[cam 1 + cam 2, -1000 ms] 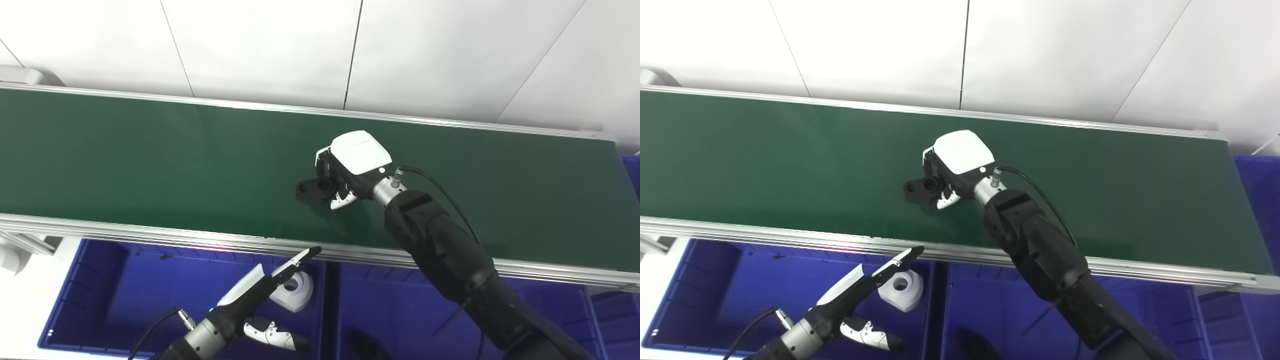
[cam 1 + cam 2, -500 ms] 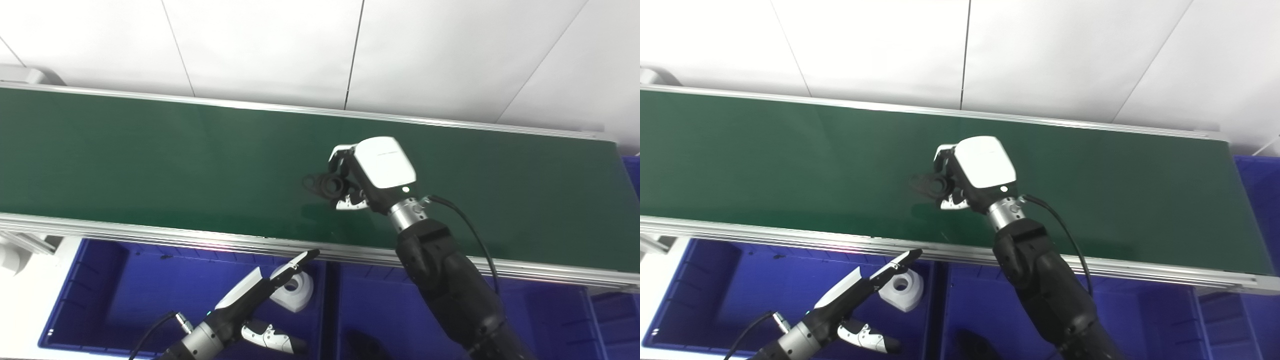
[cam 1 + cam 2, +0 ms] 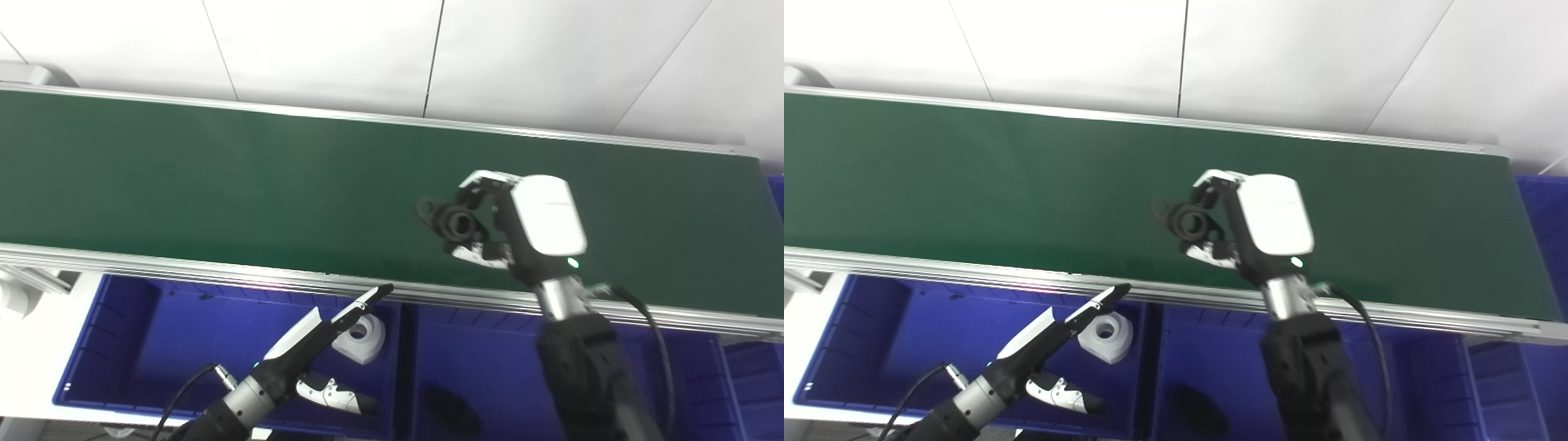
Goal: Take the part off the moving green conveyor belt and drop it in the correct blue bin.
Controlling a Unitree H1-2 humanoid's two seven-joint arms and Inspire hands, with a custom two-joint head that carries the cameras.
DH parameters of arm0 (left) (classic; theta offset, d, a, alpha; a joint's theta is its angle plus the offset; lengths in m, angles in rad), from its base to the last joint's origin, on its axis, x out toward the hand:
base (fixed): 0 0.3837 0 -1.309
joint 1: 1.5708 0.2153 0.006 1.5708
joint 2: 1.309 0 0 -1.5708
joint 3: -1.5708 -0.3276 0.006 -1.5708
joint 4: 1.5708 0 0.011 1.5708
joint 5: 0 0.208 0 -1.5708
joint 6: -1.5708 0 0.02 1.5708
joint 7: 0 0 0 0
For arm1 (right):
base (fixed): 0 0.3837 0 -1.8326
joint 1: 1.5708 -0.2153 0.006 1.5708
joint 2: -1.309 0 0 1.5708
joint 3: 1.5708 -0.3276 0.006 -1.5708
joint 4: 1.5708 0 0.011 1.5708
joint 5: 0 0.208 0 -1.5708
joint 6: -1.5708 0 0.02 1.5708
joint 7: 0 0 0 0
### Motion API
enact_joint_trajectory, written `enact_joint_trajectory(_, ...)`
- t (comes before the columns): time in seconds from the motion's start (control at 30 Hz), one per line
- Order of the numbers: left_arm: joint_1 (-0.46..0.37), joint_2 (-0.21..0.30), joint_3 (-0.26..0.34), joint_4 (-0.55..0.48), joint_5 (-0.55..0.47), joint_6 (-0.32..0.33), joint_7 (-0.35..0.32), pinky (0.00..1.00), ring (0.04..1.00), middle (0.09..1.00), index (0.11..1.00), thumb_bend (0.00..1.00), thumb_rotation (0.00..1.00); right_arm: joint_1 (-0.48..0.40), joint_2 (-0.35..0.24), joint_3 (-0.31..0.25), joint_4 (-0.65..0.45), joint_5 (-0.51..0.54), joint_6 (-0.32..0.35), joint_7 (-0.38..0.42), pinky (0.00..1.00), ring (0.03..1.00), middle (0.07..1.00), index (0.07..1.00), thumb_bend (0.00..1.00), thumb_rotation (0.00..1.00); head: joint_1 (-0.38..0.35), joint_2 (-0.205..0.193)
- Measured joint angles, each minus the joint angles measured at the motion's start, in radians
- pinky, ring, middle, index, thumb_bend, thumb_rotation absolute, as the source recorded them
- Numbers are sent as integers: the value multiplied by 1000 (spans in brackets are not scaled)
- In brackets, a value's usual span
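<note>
Holding the black part (image 3: pixel 451 219), the right hand (image 3: pixel 520 229) has its fingers and thumb closed around it above the green conveyor belt (image 3: pixel 184 171), over the belt's near half. The part is lifted clear of the belt. Left hand (image 3: pixel 318 343) is below the belt's near rail, over the left blue bin (image 3: pixel 122 343), fingers straight and apart, holding nothing. A white part (image 3: pixel 361 337) lies in that bin. A dark part (image 3: pixel 450 407) lies in the middle blue bin (image 3: pixel 490 367).
</note>
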Motion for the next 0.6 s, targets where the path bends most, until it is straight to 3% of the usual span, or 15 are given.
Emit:
enact_joint_trajectory(0.13,9,6,21,-14,-16,4,-7,942,999,1000,1000,906,587,152,-32,-36,-42,53,-2,-5,131,165,396,493,515,0,-28,12)
enact_joint_trajectory(0.3,9,10,36,-17,-23,10,-11,967,1000,1000,1000,889,594,280,-76,-51,-80,119,-7,28,139,186,388,493,515,0,-54,35)
enact_joint_trajectory(0.4,2,11,42,-17,-36,11,-18,970,1000,1000,1000,893,606,331,-114,-58,-80,139,-20,33,132,186,456,481,524,0,-70,46)
enact_joint_trajectory(0.6,-28,12,55,-6,-40,10,-22,980,1000,1000,1000,895,628,360,-144,-63,-56,148,-19,120,109,168,469,480,528,0,-86,60)
